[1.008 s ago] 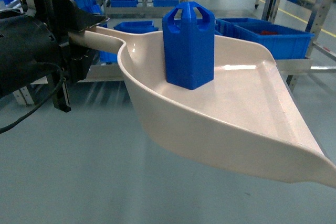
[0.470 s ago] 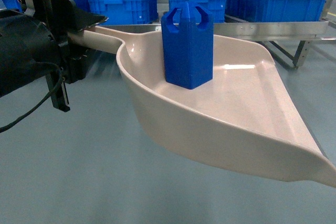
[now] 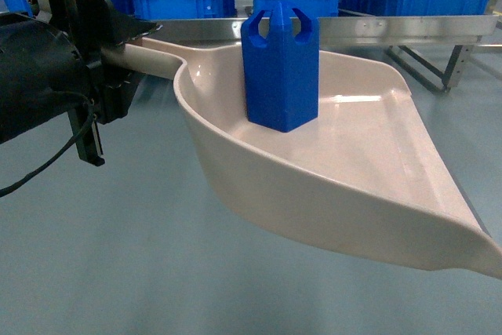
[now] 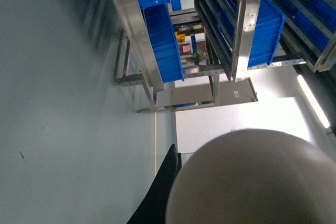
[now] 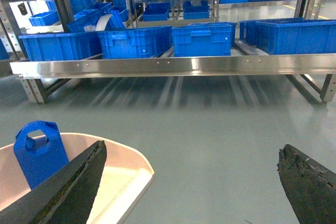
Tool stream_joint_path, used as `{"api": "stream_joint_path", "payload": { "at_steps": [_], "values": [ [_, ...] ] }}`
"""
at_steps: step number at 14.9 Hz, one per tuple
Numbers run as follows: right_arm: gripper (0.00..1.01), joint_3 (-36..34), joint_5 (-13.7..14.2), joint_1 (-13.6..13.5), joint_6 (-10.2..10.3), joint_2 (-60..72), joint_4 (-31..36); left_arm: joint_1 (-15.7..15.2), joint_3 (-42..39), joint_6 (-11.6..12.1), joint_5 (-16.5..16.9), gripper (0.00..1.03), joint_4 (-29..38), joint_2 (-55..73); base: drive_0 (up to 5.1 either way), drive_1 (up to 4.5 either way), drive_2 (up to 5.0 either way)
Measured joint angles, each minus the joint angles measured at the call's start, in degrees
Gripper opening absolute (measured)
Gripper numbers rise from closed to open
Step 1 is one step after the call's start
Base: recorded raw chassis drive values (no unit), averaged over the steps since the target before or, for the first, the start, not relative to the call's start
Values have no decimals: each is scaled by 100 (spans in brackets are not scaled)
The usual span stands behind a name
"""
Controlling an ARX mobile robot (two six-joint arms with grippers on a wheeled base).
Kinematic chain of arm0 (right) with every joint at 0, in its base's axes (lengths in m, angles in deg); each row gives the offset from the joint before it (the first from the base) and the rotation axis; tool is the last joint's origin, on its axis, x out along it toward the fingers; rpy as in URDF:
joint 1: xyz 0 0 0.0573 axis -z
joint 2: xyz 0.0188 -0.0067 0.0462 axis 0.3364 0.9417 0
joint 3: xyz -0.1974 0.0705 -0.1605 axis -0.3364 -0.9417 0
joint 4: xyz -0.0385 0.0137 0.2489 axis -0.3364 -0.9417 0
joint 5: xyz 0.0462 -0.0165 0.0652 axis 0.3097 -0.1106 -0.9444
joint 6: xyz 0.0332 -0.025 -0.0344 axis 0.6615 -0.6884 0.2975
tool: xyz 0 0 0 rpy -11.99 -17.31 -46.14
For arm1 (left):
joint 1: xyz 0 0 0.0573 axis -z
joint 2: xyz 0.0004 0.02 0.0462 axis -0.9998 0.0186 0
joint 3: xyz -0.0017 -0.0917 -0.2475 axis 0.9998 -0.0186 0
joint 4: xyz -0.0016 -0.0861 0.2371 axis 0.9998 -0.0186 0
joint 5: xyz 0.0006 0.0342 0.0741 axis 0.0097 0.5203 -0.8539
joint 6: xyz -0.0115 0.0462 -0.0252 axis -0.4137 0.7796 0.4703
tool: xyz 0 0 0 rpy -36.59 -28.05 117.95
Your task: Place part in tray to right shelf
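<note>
On the smooth beige tray (image 3: 376,162), the faceted blue part (image 3: 281,68) stands upright.

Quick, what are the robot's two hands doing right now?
Left gripper: shut on the tray handle; the part rides in it.
Right gripper: open, holding nothing.

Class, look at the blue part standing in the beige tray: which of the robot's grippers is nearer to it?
Left. The left gripper clamps the tray handle beside the part. The right gripper hangs open, clear of the tray's lip.
</note>
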Motion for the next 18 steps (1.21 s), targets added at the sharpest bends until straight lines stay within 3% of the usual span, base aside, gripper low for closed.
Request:
{"api": "stream_joint_path", "payload": {
  "at_steps": [3, 18],
  "values": [
    [98, 0, 0, 0, 0, -2, 11, 7, 0, 0, 13, 13, 0, -2, 0, 0, 0],
    [98, 0, 0, -4, 0, 0, 15, -7, 0, -2, 0, 12, 9, -2, 22, 435, -392]
  ]
}}
